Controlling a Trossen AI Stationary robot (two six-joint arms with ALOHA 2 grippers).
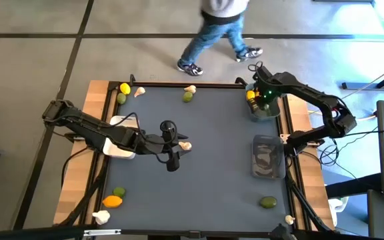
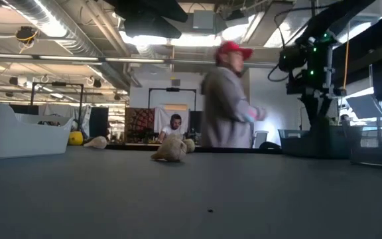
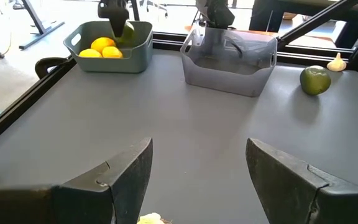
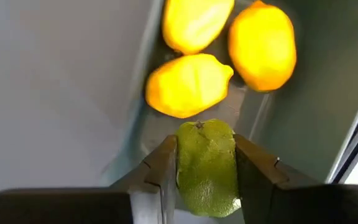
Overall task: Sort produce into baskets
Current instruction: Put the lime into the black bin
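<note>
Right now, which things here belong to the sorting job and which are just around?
Job: lime gripped by right gripper over blue-grey basket holding lemons; dark grey basket; white basket; garlic bulb; open left gripper.
Around: walking person; cables.

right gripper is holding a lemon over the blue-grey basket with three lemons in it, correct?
Not quite. The right gripper is shut on a green lime, not a lemon; the right wrist view shows it between the fingers. The rest holds: it hangs over the blue-grey basket, which has three lemons in it.
</note>
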